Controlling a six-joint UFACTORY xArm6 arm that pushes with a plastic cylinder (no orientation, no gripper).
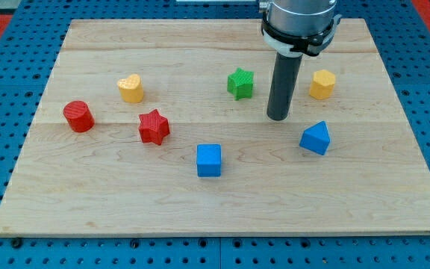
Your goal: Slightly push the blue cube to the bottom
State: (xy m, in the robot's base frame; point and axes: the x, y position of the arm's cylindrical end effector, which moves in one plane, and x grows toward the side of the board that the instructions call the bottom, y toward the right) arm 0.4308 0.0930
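Inspection of the wooden tabletop [222, 217]. The blue cube [209, 160] sits lower centre of the frame, clear of all neighbours. My tip [278, 117] rests right of centre, up and to the right of the cube and well apart from it; it lies between the green star [240, 83] at upper centre and the blue triangular block [316, 138] at right, nearer the latter. There are no jaws on this rig (the arm ends in a plain rod), so nothing stands apart, together or clamped.

Other items noted: yellow hexagonal block [322, 84] at upper right, red star [154, 126] left of the cube, yellow heart [131, 88] and red cylinder [78, 116] at left.

Risks, as judged. The tip is not yet above the cube; a straight diagonal run at it would strike the upper right corner and send the cube leftward or spin it, not down. A path too low and to the right could clip the blue triangular block. An overlong push would exceed "slightly" and carry the cube toward the tabletop's bottom edge. An off-centre contact on the top face would also twist it.

Orientation: the cube has no evident long axis; its sides appear equal. Its faces sit nearly square to the frame, with perhaps a slight rotation (hard to be sure), so the upper face offers a fair flat surface for a downward push.
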